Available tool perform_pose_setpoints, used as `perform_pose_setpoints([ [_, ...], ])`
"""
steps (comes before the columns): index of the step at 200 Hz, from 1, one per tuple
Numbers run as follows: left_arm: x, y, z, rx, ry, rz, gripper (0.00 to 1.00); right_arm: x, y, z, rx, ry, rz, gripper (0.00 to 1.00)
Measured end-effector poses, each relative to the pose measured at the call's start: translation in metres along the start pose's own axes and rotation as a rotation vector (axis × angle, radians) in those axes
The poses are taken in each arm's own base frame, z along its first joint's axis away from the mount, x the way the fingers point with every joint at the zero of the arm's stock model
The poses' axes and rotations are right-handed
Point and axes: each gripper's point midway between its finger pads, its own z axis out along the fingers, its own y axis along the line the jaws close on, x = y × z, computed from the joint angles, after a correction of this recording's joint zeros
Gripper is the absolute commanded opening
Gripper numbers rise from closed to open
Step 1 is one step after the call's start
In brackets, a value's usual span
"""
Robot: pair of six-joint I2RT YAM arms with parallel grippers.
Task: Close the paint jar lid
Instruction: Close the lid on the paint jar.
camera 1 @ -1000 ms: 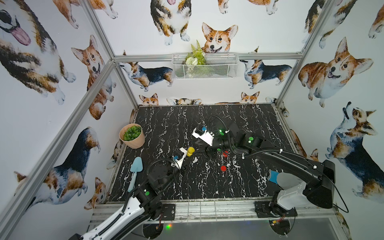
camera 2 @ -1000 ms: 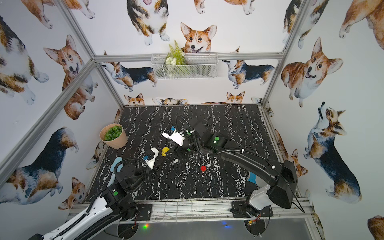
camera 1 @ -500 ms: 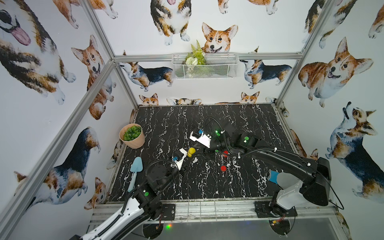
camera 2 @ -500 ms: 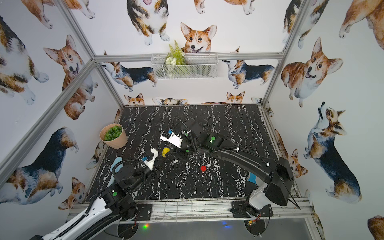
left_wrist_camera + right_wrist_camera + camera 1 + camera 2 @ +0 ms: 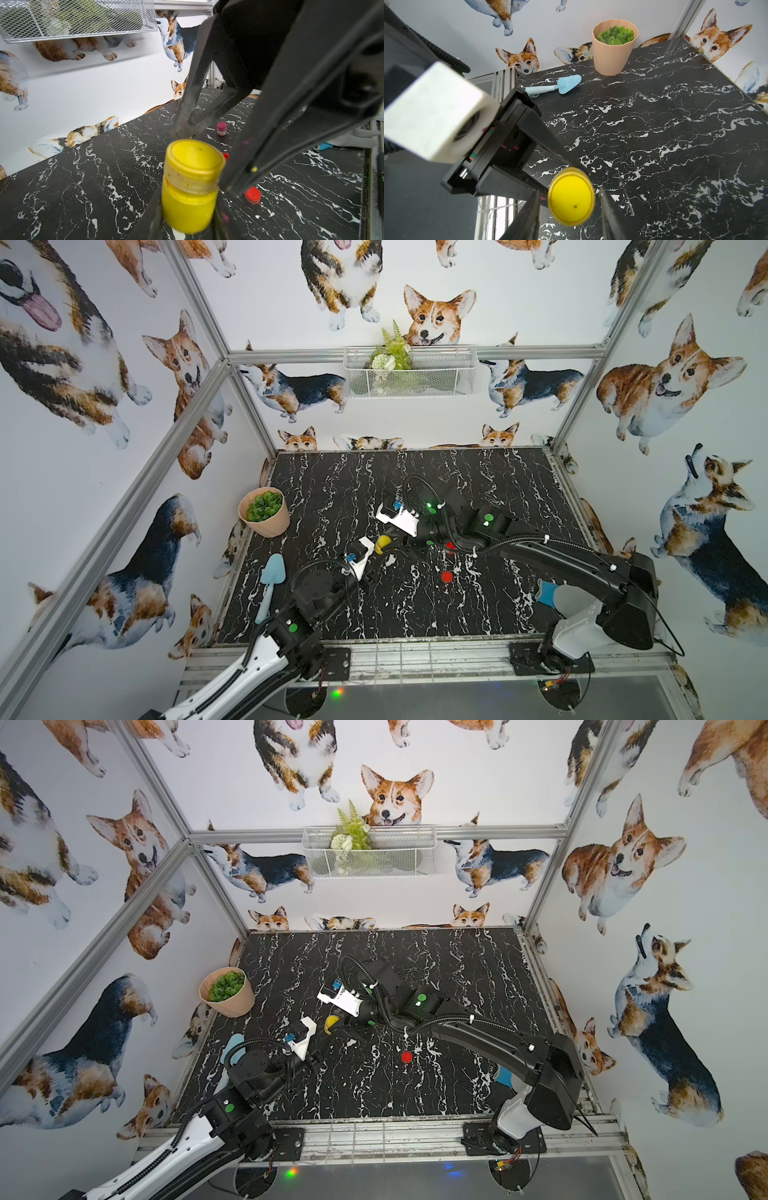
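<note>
Corgi-papered walls box in my black, white-veined marble tabletop (image 5: pixel 507 489). Towards its middle, my left gripper (image 5: pixel 187 217) is clamped tight around the body of the small yellow plastic paint jar (image 5: pixel 187 204) and holds it upright. The round yellow lid (image 5: pixel 194 155) sits on the jar's neck, but a band of paint-smeared neck shows below it, so I judge it is not screwed home.

My right gripper (image 5: pixel 569 192) reaches in from above with its jaws parted, one finger on either side of the lid. Its wrist view shows a thin gap on each side, so it has hold of nothing. I read this as the grasp-the-lid step. Next, those fingers need to pinch the rim squarely, then twist and press down while the left stops the jar turning.

As for other containers, a peach ribbed pot (image 5: pixel 614 62) near the table's left edge holds a green succulent (image 5: pixel 615 35). A white wire basket (image 5: pixel 440 377) on the back wall holds a fern sprig. A small magenta jar (image 5: pixel 221 128) stands capped beyond, its contents hidden.
</note>
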Motion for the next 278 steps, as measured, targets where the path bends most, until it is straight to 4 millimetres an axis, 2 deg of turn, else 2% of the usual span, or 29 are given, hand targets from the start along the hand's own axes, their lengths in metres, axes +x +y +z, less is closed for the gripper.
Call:
perform_pose_setpoints([
  [101, -0.002, 0.000, -0.001, 0.000, -0.010, 0.003, 0.31, -0.002, -0.001, 0.000, 0.003, -0.005, -0.005, 0.49],
  [182, -0.002, 0.000, -0.001, -0.001, -0.007, 0.007, 0.31, 0.000, 0.002, 0.007, -0.007, 0.008, -0.005, 0.40],
  [216, -0.002, 0.001, -0.001, -0.005, -0.006, 0.007, 0.31, 0.002, 0.002, 0.010, -0.002, 0.016, -0.004, 0.40],
  [230, -0.002, 0.001, -0.001, -0.008, -0.006, 0.008, 0.31, 0.002, 0.002, 0.011, 0.003, 0.020, -0.005, 0.41],
  [262, -0.003, 0.003, -0.001, -0.017, -0.008, 0.010, 0.31, 0.002, 0.005, 0.012, 0.001, 0.020, -0.006, 0.53],
  [278, -0.002, 0.003, -0.001, -0.019, -0.006, 0.010, 0.31, 0.002, 0.005, 0.011, 0.001, 0.019, -0.006, 0.54],
])
